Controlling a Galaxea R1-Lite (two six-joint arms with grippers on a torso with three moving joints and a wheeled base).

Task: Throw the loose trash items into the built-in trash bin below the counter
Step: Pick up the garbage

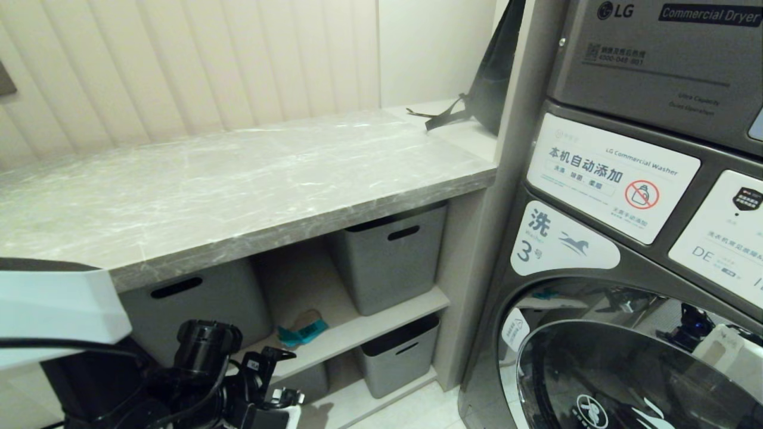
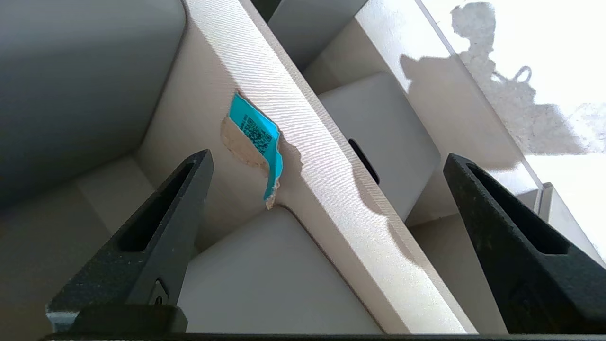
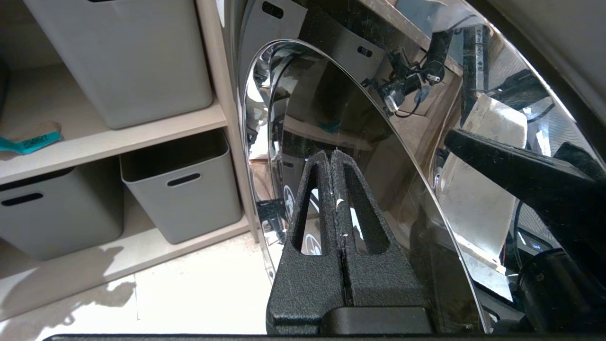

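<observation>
My left claw (image 2: 326, 189) is spread wide before the shelf (image 2: 303, 123), where the teal scrap (image 2: 258, 135) with printed code lies between grey tubs (image 1: 390, 256) under the desk (image 1: 238, 179). My right claw (image 3: 334, 163) is pressed together beside the washer (image 1: 626, 298) marked "LG Commercial Washer", under the "Commercial Dryer".

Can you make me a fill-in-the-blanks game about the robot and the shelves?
1. The teal paper scrap lies on the ____ under the counter.
2. The left gripper has its fingers ____.
3. The right gripper has its fingers ____.
4. The black bag sits on the counter beside the washing ____.

Missing words: shelf; open; shut; machine
</observation>
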